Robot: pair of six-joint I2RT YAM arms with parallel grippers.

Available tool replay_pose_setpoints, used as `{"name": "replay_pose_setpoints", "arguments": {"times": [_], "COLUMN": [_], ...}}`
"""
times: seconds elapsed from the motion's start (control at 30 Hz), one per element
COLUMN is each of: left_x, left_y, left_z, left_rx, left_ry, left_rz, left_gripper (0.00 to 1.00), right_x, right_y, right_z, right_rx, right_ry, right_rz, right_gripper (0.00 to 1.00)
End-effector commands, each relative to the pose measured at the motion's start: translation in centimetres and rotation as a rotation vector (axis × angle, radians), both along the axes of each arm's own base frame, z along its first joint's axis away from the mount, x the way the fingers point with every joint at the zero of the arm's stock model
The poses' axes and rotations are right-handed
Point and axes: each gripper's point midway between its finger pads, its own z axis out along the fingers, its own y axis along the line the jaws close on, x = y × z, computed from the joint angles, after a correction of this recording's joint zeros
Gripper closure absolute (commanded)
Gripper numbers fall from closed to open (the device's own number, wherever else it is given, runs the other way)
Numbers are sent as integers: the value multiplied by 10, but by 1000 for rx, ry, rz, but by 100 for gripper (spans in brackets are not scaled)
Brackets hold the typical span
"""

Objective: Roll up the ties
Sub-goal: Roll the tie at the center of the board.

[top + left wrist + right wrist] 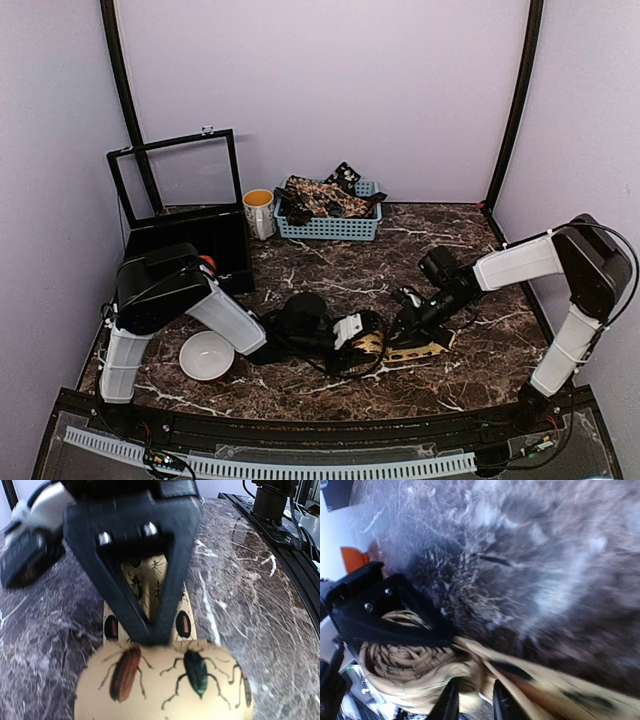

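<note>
Front centre of the table: tan tie partly rolled, left gripper on it

The tan tie lies on the marble near the front edge, between the two arms. It carries insect prints, with the beetles clear in the left wrist view. The left gripper comes in from the left with its fingers apart. Its tips are at the rounded roll. The strip shows through the opening in the right gripper's finger.

In the right wrist view the same roll shows as stacked tan layers, with the left gripper's black finger sitting on top of it, touching. The right gripper comes in from the right with its jaws a little apart, not clamped. Tie fabric lies just ahead of its fingertips and trails off to the lower right of that view. That part is blurred, so I cannot tell whether the tips touch the fabric.

Dark ties are piled in the blue basket at the back, well apart from both grippers. A cup stands just left of the basket. A black box with its lid up is at the back left. A white bowl sits at the front left beside the left arm.
</note>
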Motion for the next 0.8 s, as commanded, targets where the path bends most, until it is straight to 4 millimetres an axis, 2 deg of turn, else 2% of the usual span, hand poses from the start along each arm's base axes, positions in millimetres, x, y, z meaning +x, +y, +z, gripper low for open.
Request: {"name": "replay_pose_setpoints", "arguments": {"times": [0.0, 0.1, 0.17, 0.3, 0.4, 0.5, 0.67, 0.73, 0.77], "left_x": [-12, -14, -14, -15, -15, -15, -18, -19, -19], "left_y": [27, 29, 30, 30, 29, 29, 30, 30, 31], "left_z": [-20, -23, -24, -24, -24, -24, -24, -23, -23], "left_rx": [104, 116, 117, 117, 117, 119, 122, 119, 120], "left_ry": [68, 83, 86, 86, 85, 88, 88, 86, 82], "left_rz": [33, 37, 37, 35, 36, 33, 20, 13, 10], "left_gripper": [68, 68, 68, 67, 67, 67, 67, 67, 67], "right_x": [7, 2, -3, -10, -14, -11, -9, -9, -9], "right_y": [-4, 10, 19, 37, 47, 46, 36, 32, 29], "right_z": [27, 52, 56, 54, 41, 28, 16, 14, 12], "right_rx": [-8, 95, 126, 140, 124, 77, 7, -5, -12], "right_ry": [-74, -83, -72, -55, -38, -34, -39, -38, -38], "right_rz": [-29, -24, -13, 16, 34, 29, 12, 8, 5], "right_gripper": [66, 56, 54, 55, 56, 64, 94, 100, 100]}}
